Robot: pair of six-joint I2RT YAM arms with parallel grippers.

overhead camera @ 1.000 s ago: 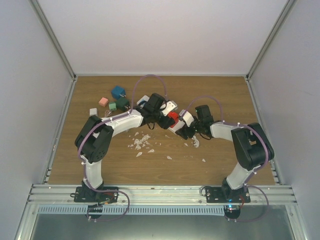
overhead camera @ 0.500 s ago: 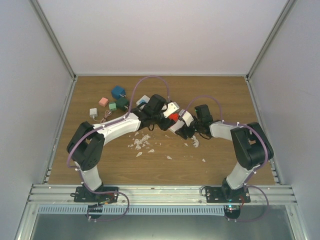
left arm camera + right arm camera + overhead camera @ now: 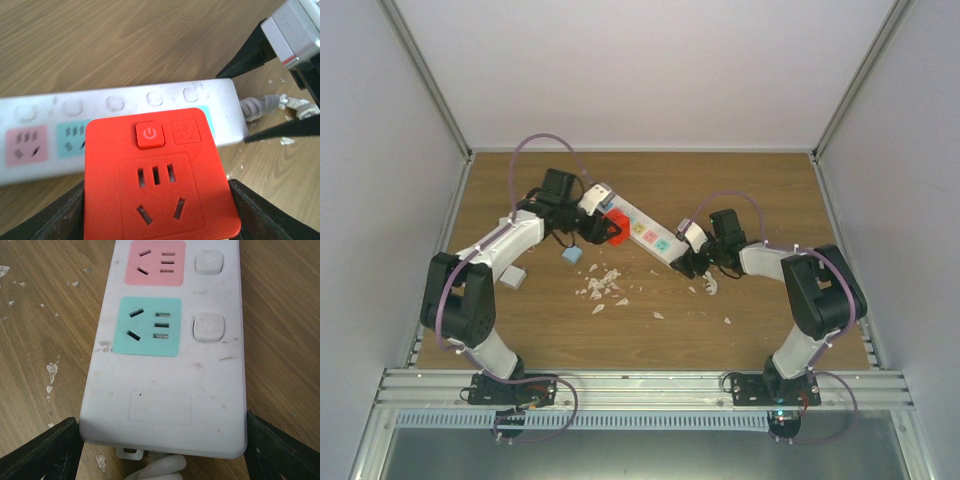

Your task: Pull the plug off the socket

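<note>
Now red plug (image 3: 160, 172) in left hand (image 3: 160, 220), just off socket (image 3: 125, 102).

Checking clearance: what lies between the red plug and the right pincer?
Empty pastel outlets of the socket, per the top view, between red plug and right pincer.

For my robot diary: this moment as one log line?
left claw: holds red plug, looks unplugged | right claw: holds socket end

Left hand (image 3: 608, 229), right hand (image 3: 683, 262): tight grips.
</note>
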